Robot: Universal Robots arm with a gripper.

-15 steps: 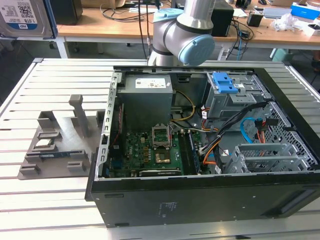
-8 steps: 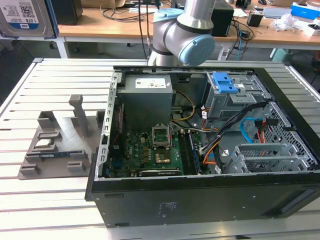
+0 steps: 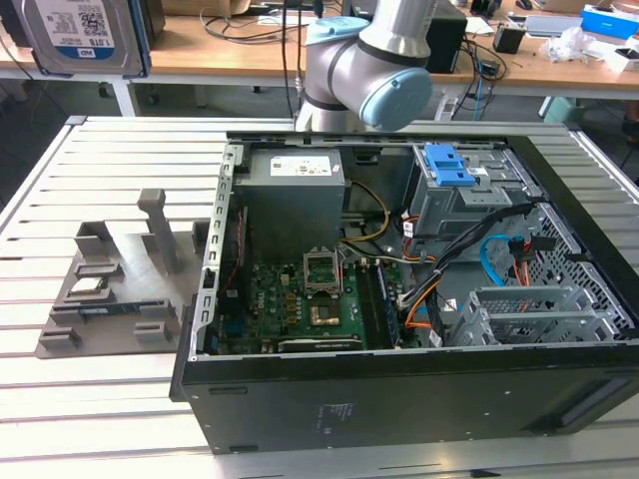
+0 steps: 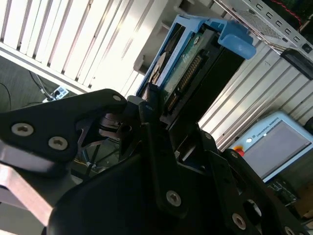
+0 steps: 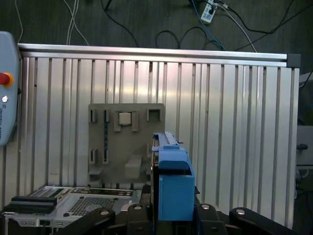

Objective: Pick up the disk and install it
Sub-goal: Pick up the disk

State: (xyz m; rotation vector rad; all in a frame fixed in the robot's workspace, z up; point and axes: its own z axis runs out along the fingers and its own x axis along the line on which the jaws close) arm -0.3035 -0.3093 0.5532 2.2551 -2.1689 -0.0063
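Firmly, the disk (image 4: 188, 68) is clamped in the tool (image 4: 164, 115), blue frame outward; beyond the tool, the slatted desk (image 5: 234, 122) and a grey jig (image 5: 127, 147) are seen.

The disk (image 3: 80, 35) is silver, with a white label carrying black barcodes and a blue band, and sits in a bright blue frame. The gripper (image 5: 173, 209) is black. The arm (image 3: 384, 60) is silver-grey with pale blue caps. The computer case (image 3: 399, 404) is black. Inside it, the circuit board (image 3: 285, 309) is green, the latch (image 3: 447, 165) is blue, and the box (image 3: 295, 200) is grey with a white sticker. The cables (image 3: 469, 241) are black, orange, yellow and blue. The table (image 3: 100, 419) is silver with straight ribs. The tray (image 3: 110, 289) is plain grey.
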